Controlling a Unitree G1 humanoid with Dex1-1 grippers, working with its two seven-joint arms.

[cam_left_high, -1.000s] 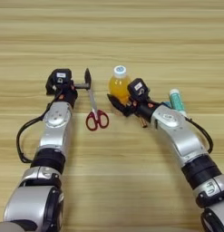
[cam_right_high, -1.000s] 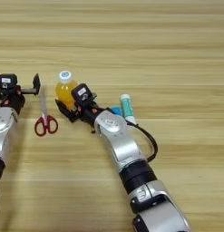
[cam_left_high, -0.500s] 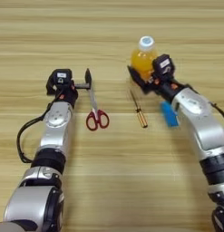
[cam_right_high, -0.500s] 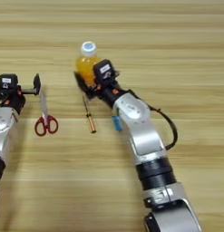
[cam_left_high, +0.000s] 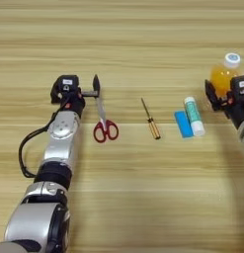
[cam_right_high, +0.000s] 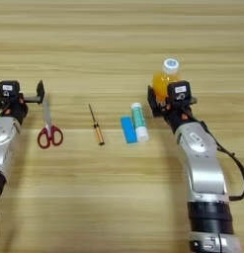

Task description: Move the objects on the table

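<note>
Light-brown planked table [cam_right_high: 118, 29], grain running side to side, carrying five small items and both my arms.

Item 1: orange-juice bottle [cam_right_high: 164, 81], white cap, upright, at the right of the table. My right pincer [cam_right_high: 163, 101] is clenched on its lower body, one black finger [cam_right_high: 151, 100] showing at the bottle's left side.

Item 2: glue stick [cam_right_high: 139, 121], teal with white ends, lying flat just left of my right pincer, long axis running away from me.

Item 3: blue block [cam_right_high: 128, 129], flat and rectangular, lying alongside the glue stick on its left, touching or nearly so; I cannot tell which.

Item 4: screwdriver [cam_left_high: 150, 119], thin shaft pointing away from me, amber handle nearer me, lying left of the block and apart from it.

Item 5: scissors [cam_left_high: 102, 120], red handles nearer me, blades closed and pointing away, left of the screwdriver.

My left pincer [cam_left_high: 95, 88]: released, fingers spread, holding nothing, positioned at the tip of the scissor blades; whether a finger touches the blades, I cannot tell.
</note>
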